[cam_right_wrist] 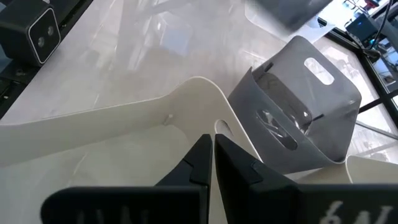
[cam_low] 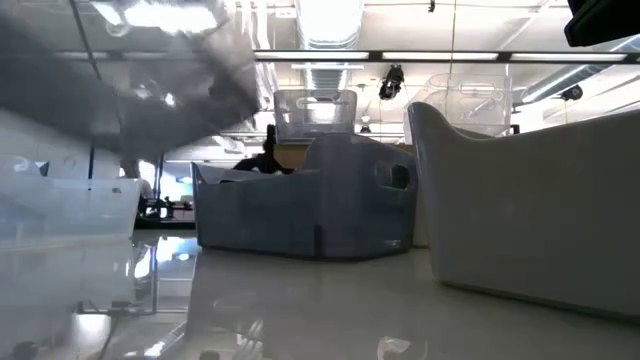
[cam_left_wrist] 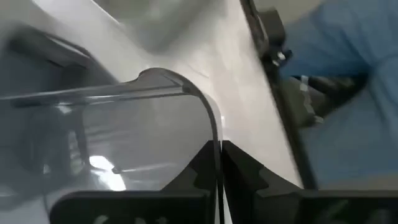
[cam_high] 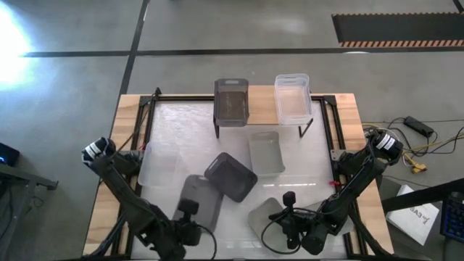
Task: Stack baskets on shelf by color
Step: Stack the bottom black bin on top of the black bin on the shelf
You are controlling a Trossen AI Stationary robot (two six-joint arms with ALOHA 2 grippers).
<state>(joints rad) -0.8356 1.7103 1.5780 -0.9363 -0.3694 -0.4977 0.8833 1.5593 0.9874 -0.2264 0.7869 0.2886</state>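
Observation:
The shelf (cam_high: 261, 109) stands at the table's far side and bears a dark grey basket (cam_high: 232, 101) and a clear basket (cam_high: 293, 98). On the table rest a light grey basket (cam_high: 265, 152), a dark grey basket (cam_high: 230, 176) and a faint clear one (cam_high: 158, 163). Near the front edge my left gripper (cam_high: 187, 212) is shut on a see-through dark grey basket (cam_high: 201, 197), blurred at the upper left in the low view (cam_low: 130, 70). To its right, my right gripper (cam_high: 288, 214) is shut on a whitish basket (cam_high: 270, 216). My left gripper pinches the see-through dark grey basket's side wall at its rim (cam_left_wrist: 216, 134), just beside a rounded corner, one finger inside the basket and one outside. In the low view the basket shows raised and tilted above the table. My right gripper pinches the whitish basket's end wall at its rim (cam_right_wrist: 214, 124), next to the handle hole, one finger inside and one outside. The fingers slant downward from the table's near side. The basket's bottom (cam_low: 520, 290) sits on the table.
The dark grey basket (cam_right_wrist: 298, 106) lies close beyond the whitish one. A small black camera box (cam_right_wrist: 31, 31) sits at the table's edge. The wooden table rim (cam_high: 130, 145) frames the white top; cables lie on the floor at the right (cam_high: 420, 145).

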